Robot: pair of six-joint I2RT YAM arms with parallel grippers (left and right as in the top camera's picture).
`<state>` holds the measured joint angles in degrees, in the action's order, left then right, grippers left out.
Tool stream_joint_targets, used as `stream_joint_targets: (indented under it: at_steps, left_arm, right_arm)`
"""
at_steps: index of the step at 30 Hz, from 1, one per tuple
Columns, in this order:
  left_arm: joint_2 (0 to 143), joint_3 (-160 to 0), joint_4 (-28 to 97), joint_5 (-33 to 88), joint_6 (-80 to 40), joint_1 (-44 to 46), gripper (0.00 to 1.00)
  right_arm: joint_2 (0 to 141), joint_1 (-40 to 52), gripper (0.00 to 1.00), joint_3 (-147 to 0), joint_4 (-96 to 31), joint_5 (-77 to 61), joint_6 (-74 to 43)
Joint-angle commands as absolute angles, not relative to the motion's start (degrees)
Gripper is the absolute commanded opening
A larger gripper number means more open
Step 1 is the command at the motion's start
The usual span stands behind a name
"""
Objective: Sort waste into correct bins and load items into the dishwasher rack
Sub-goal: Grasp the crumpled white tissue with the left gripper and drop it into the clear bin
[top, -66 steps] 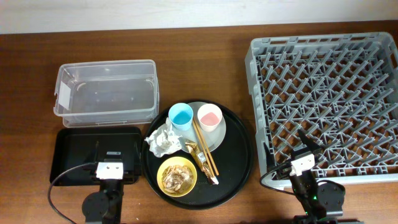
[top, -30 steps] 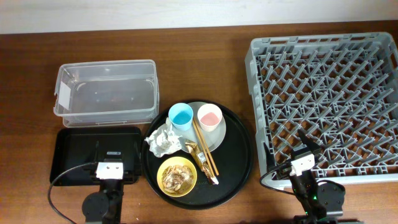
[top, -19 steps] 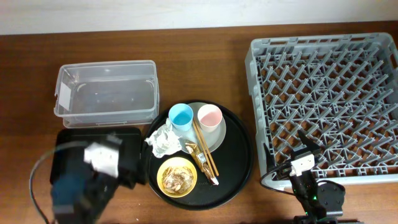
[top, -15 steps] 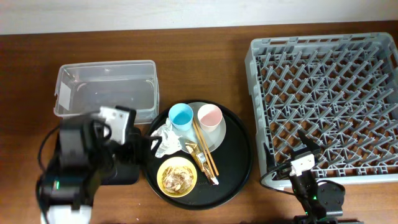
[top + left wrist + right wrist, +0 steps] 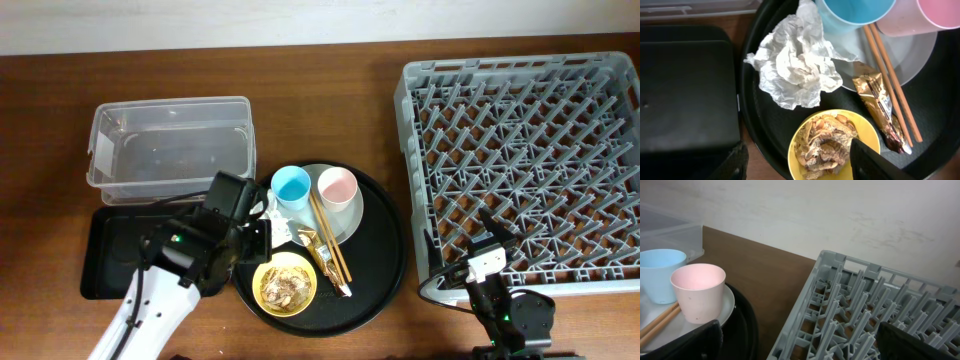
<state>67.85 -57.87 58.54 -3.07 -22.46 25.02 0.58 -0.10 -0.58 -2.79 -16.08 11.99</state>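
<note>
My left gripper (image 5: 256, 236) (image 5: 801, 166) is open and empty, hovering over the left side of the round black tray (image 5: 385, 262), its fingers near the yellow bowl (image 5: 836, 144) (image 5: 285, 282) of tan food scraps (image 5: 826, 146). The crumpled white tissue (image 5: 796, 64) (image 5: 274, 224) lies just beyond. The gold wrapper (image 5: 880, 107) and chopsticks (image 5: 892, 85) lie to the right, by the blue cup (image 5: 291, 186), pink cup (image 5: 336, 186) and plate (image 5: 347, 218). My right gripper (image 5: 490, 262) (image 5: 800, 350) is open at the front edge of the grey rack (image 5: 520, 160).
The clear tub (image 5: 170, 148) stands at the back left. The shallow black rectangular tray (image 5: 112, 250) (image 5: 685, 95) sits in front of it, right beside the round tray. In the right wrist view the pink cup (image 5: 697, 297) is left of the rack (image 5: 865, 315).
My left arm has swung right, towards the tissue and bowl. The right arm has not moved.
</note>
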Motion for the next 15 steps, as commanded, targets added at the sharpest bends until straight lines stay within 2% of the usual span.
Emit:
stream_joint_targets:
  at_steps: [1, 2, 4, 8, 11, 12, 14, 15]
  left_arm:
    - [69.1, -57.95, 58.35, -5.87, -24.88, 25.52, 0.65]
    - [70.67, -57.84, 58.37, -5.82, -24.88, 25.52, 0.71]
    - [75.31, -57.3, 57.52, -5.19, -26.98, 25.52, 0.74]
    - [86.43, -57.3, 47.75, -5.41, -26.96, 25.5, 0.81]
    - [93.93, -57.3, 43.62, -5.41, -26.96, 25.5, 0.82]
    - [96.01, -57.3, 42.85, -5.34, -26.96, 25.5, 0.86]
    - [98.02, -57.28, 42.81, -5.39, -26.96, 25.5, 0.85]
    - [98.28, -57.28, 42.65, -5.37, -26.96, 25.5, 0.75]
  right_arm:
    - [0.21, -0.4, 0.99, -0.32, -3.05, -15.99, 11.55]
    - [0.21, -0.38, 0.99, -0.32, -3.05, -15.99, 11.55]
    - [0.21, -0.4, 0.99, -0.32, -3.05, -15.99, 11.55]
    - [0.21, -0.4, 0.99, -0.32, -3.05, -15.99, 11.55]
    - [0.21, -0.38, 0.99, -0.32, -3.05, -15.99, 11.55]
    - [0.21, -0.4, 0.99, -0.32, -3.05, -15.99, 11.55]
    - [0.21, -0.4, 0.99, -0.32, -3.05, -15.99, 11.55]
    - [0.21, -0.4, 0.99, -0.32, -3.05, -15.99, 11.55]
